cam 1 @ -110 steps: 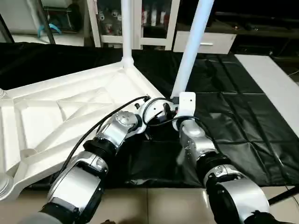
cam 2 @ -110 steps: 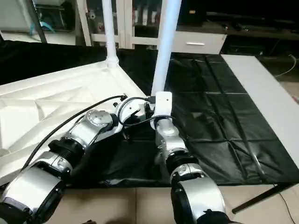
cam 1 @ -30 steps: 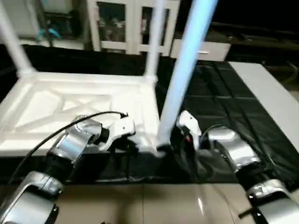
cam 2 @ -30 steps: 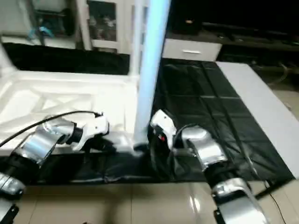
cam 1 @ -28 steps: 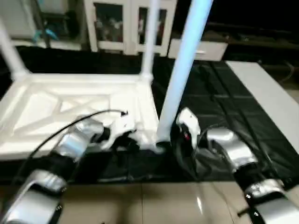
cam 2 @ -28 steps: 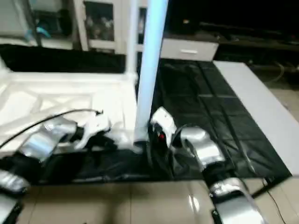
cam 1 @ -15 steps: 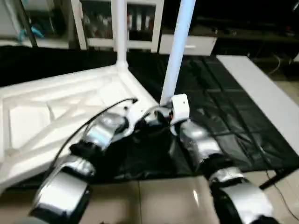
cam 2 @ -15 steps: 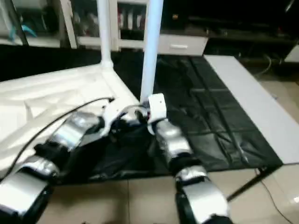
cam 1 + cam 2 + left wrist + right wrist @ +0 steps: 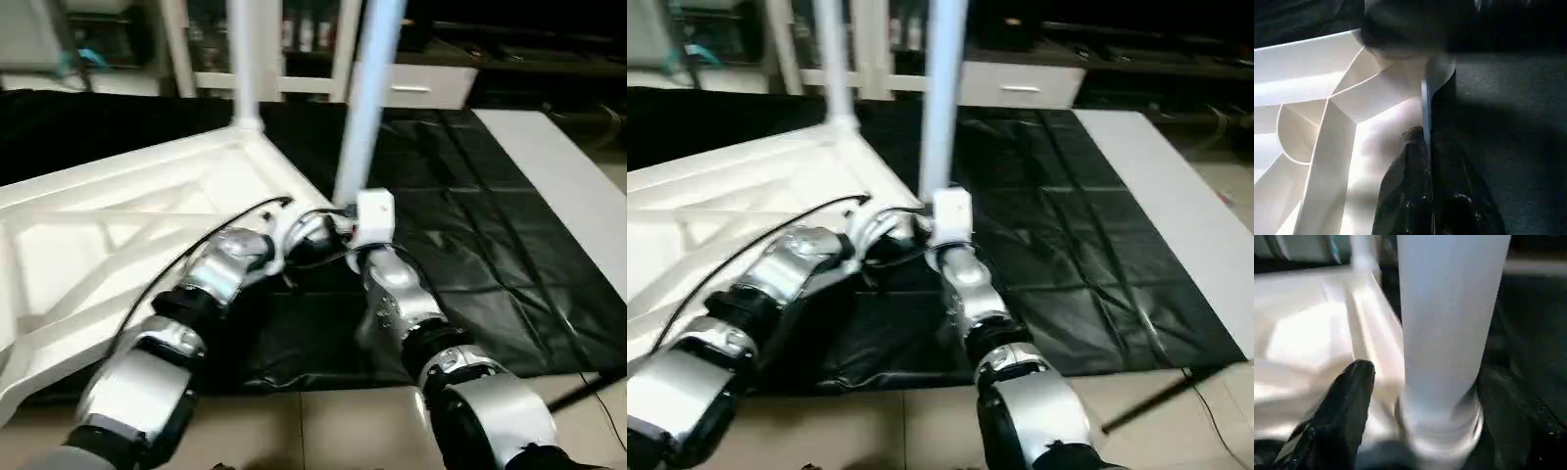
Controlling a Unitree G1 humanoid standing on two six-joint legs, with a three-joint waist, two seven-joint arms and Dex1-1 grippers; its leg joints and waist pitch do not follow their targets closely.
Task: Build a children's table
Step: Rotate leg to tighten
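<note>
White plastic square tabletop (image 9: pixel 118 225) lies ribbed side up on black-covered worktable (image 9: pixel 490 245). Right gripper (image 9: pixel 1420 396) fingers spread either side of upright white tubular leg (image 9: pixel 1449 318) at corner socket. Left gripper (image 9: pixel 1432 147) fingers pinched on tabletop's rim.

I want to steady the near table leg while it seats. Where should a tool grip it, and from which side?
Grip the near leg low on its round shaft, just above the corner socket, coming in level from the robot's side with one finger on each flank. It stands upright and the tabletop blocks the left, so the open black-cloth side suits best.
</note>
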